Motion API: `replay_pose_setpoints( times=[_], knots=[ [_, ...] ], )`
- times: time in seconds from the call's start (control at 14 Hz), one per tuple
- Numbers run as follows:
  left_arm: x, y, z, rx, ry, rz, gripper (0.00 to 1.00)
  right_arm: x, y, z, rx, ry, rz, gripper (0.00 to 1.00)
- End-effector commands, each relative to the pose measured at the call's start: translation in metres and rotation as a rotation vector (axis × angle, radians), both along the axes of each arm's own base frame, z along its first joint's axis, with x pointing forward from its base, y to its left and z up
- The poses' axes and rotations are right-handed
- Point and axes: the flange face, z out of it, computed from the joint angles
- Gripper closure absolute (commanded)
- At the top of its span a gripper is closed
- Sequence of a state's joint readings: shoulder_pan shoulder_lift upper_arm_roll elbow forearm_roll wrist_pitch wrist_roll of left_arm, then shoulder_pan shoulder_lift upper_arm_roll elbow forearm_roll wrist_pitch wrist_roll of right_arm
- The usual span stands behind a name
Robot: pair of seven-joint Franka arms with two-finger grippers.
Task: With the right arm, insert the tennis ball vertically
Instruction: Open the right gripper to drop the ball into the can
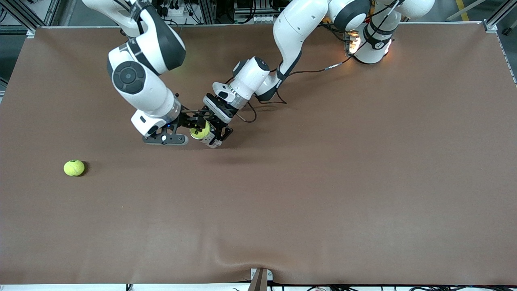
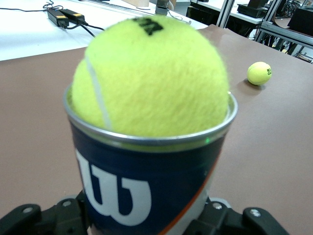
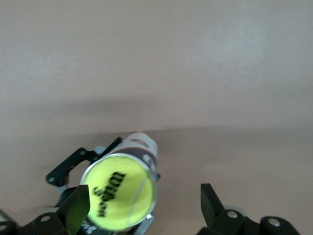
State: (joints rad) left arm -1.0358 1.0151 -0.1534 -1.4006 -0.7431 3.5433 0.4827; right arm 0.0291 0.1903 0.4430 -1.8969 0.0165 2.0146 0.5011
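Right gripper (image 1: 186, 126) fingers spread, released, beside can | left gripper (image 1: 218, 131) clamps navy Wilson can (image 2: 142, 186), mouth tilted upward | fuzzy yellow tennis ball (image 2: 151, 73) sits half-sunk in mouth | second ball (image 1: 74, 167) on table (image 1: 323, 194), toward right arm's end

It looked like a robotics lab: two white arms (image 1: 145, 76) stood at a brown-covered table (image 1: 323, 182), with aluminium framing (image 1: 499, 18) and cables (image 1: 177, 10) near their bases, and workbenches (image 2: 274, 19) nearby.
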Motion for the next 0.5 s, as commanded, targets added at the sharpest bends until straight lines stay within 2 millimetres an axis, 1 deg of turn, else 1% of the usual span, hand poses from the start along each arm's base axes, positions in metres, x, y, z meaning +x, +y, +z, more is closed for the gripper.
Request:
replay_pose_setpoints(
  times=[0.0, 0.29, 0.43],
  knots=[
    [0.000, -0.004, 0.000, -0.009, -0.017, -0.001, 0.23, 0.002, -0.014, -0.014, -0.005, 0.014, 0.010, 0.00],
    [0.000, -0.004, 0.000, -0.009, -0.017, -0.001, 0.23, 0.004, -0.013, -0.038, 0.008, 0.007, 0.010, 0.00],
    [0.000, -0.004, 0.000, -0.009, -0.017, -0.001, 0.23, 0.003, -0.011, -0.040, 0.008, 0.007, 0.008, 0.00]
  ],
)
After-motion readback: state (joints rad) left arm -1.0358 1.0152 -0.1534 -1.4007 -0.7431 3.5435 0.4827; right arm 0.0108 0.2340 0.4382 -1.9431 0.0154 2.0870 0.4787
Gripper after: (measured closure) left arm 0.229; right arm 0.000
